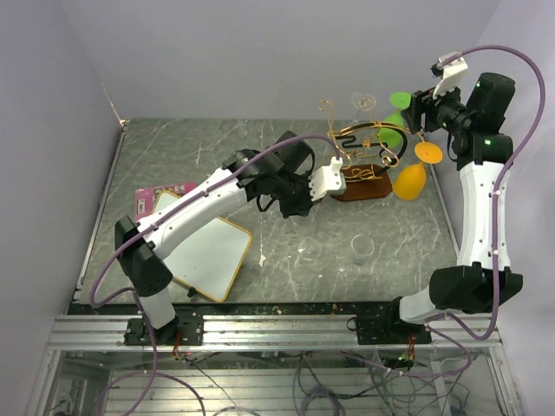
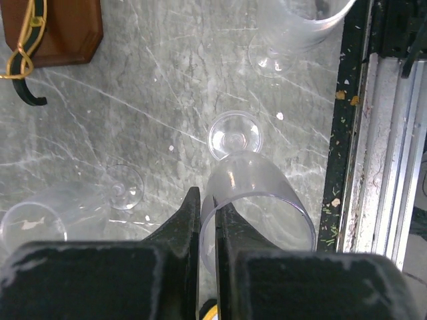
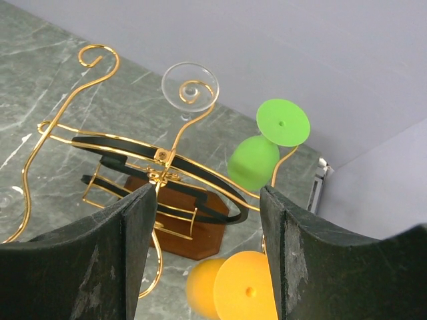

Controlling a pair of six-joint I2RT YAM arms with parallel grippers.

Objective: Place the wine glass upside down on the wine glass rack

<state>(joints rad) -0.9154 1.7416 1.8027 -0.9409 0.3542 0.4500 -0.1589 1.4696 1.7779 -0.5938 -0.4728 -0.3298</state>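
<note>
A clear wine glass (image 2: 263, 190) is held just above the marble table, its foot (image 2: 235, 135) showing below the bowl. My left gripper (image 2: 208, 200) is shut on the glass's rim wall, one finger inside the bowl and one outside. From above, the left gripper (image 1: 297, 211) hangs low over mid-table. The wine glass rack (image 1: 360, 139), gold and black wire on a brown wooden base (image 1: 364, 184), stands at the back right. My right gripper (image 1: 414, 113) hovers open beside the rack (image 3: 160, 157), holding nothing.
A green glass (image 3: 253, 160), an orange glass (image 3: 243, 290) and a clear glass (image 3: 190, 87) hang upside down on the rack. Two more clear glasses (image 2: 300, 23) (image 2: 40, 217) sit on the table. A white board (image 1: 204, 251) and a pink packet (image 1: 160, 192) lie at the left.
</note>
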